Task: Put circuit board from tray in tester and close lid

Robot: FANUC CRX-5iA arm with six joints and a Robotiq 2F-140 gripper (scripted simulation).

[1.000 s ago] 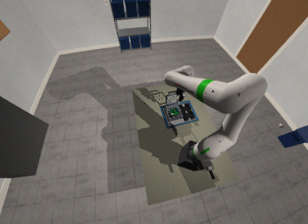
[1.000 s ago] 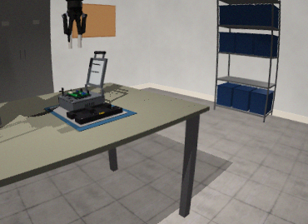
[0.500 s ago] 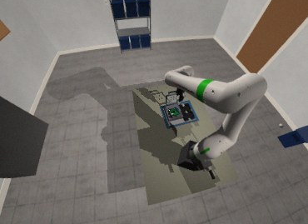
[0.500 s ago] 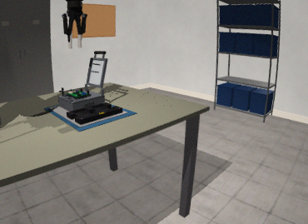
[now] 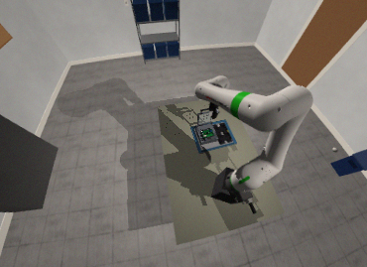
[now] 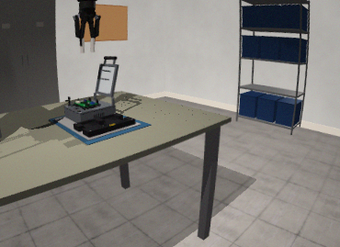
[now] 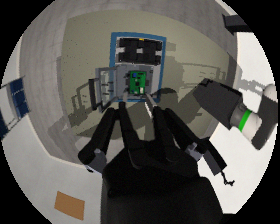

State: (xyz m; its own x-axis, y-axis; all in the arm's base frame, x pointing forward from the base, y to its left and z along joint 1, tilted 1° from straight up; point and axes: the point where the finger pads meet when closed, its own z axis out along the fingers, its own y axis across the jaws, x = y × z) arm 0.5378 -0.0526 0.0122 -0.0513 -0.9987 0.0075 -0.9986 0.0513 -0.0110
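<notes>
The green circuit board (image 5: 208,133) (image 6: 85,104) (image 7: 138,81) lies in the grey tester (image 5: 203,141) (image 6: 87,112). The tester's lid (image 5: 202,117) (image 6: 107,80) stands open, almost upright, with its handle (image 6: 109,59) on top. The black tray (image 5: 223,133) (image 6: 108,124) (image 7: 143,50) beside the tester shows two empty pockets. My gripper (image 5: 214,116) (image 6: 87,49) (image 7: 136,98) hangs high above the tester and a little toward its front, pointing down. Its fingers are drawn close together and hold nothing.
Tester and tray stand on a blue mat (image 5: 216,148) (image 6: 92,140) on the olive table (image 5: 198,206) (image 6: 175,117). The arm's base (image 5: 228,186) sits on the table's near end. A shelf with blue bins (image 6: 273,58) (image 5: 154,13) stands by the wall.
</notes>
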